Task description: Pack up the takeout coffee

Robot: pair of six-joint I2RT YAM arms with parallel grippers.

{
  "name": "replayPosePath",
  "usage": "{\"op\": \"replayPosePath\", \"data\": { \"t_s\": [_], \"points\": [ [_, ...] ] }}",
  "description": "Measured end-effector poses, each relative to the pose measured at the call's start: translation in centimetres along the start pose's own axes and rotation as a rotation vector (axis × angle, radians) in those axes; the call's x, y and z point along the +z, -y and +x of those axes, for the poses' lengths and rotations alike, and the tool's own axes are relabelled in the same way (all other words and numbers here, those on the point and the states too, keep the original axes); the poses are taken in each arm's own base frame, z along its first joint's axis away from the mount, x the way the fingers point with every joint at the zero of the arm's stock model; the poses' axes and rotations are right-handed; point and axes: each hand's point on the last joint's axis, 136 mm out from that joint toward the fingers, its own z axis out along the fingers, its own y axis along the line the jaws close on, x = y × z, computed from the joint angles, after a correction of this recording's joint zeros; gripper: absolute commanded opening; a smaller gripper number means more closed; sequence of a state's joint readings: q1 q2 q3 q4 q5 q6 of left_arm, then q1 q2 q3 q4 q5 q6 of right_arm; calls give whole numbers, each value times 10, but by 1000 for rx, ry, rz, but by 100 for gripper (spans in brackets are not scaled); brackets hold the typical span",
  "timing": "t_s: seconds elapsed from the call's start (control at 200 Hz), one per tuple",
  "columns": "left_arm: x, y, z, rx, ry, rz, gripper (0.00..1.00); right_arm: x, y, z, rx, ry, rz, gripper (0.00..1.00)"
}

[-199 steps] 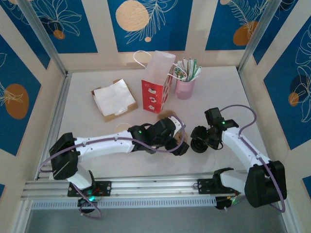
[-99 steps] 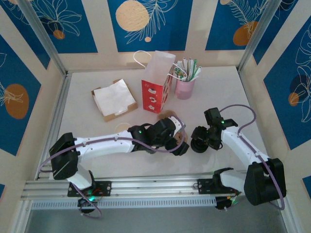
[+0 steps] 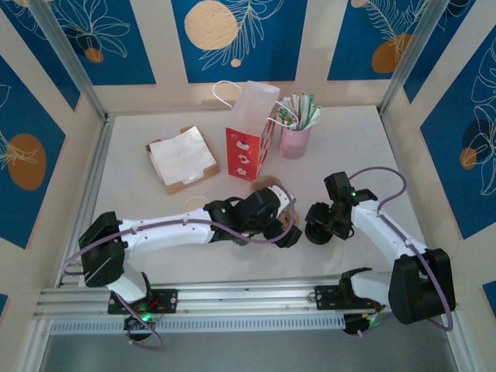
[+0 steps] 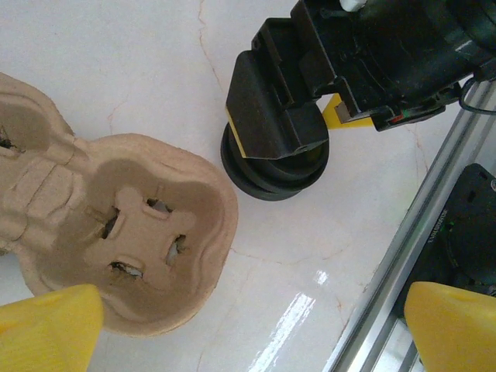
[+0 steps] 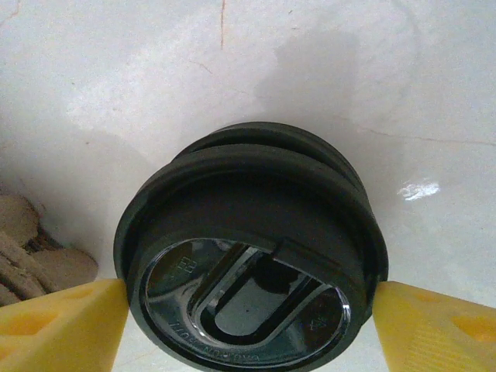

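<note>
A black plastic lid (image 5: 248,271) stands on the white table, and my right gripper (image 5: 248,310) is shut on it, its yellow pads (image 5: 62,325) pressing the rim from both sides. The same lid (image 4: 275,167) sits just right of a brown pulp cup carrier (image 4: 116,225). My left gripper (image 4: 248,333) hangs wide open over the carrier's near edge, with nothing between its fingers. In the top view the two grippers face each other at the table's middle, left (image 3: 285,232) and right (image 3: 318,225). The takeout coffee (image 3: 195,203) shows as an off-white rim half hidden behind the left forearm.
A red and white paper bag (image 3: 249,139) stands open at the back centre. A pink cup of wrapped straws (image 3: 295,139) is right of it. A cardboard tray of napkins (image 3: 182,159) lies at the back left. An aluminium rail (image 4: 403,256) runs along the near edge.
The right wrist has edged slightly left with the lid between its pads. The left arm has stayed put.
</note>
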State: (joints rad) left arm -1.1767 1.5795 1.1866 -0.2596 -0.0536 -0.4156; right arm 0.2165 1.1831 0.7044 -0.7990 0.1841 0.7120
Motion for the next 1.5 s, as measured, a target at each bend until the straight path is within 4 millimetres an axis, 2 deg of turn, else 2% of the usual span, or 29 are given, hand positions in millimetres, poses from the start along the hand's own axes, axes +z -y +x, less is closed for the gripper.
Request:
{"op": "replayPosePath", "data": {
  "t_s": [0.245,0.54,0.865,1.05,1.286,1.501],
  "points": [
    [0,1,-3,0,12,5,100,2,0,0,1,-7,6,84],
    [0,1,-3,0,13,5,100,2,0,0,4,-5,5,75],
    [2,-1,2,-1,7,2,100,-4,1,0,3,8,-3,74],
    [1,-4,5,-1,11,-4,100,-21,-5,-4,0,43,-32,73],
    [-10,-7,-1,-3,48,-20,100,-41,-10,-7,-5,72,-61,73],
    [-38,-17,-8,-12,122,-59,100,-82,-40,-10,-76,118,-171,71]
  ]
}}
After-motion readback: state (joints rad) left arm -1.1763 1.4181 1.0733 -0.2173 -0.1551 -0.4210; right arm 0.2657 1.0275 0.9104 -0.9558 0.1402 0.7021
